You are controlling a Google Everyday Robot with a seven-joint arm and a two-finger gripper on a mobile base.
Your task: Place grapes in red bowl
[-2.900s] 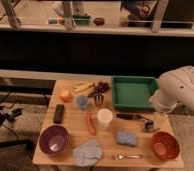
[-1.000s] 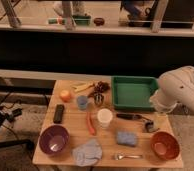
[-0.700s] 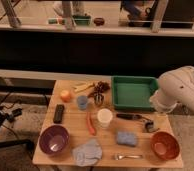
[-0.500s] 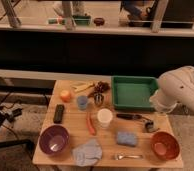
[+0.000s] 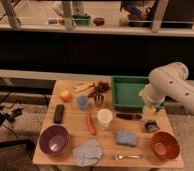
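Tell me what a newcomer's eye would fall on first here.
The bulky white arm on the right dominates. Its tool hangs over the right side of the table, between the green tray and the red bowl. Two bowls anchor the front corners, the purple bowl on the left and the red one on the right. The dark grapes lie at the back, just left of the tray.

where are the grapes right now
In the camera view, the grapes sit at the far edge of the table, just left of the green tray. The hand hangs near the table's right side, apart from them.
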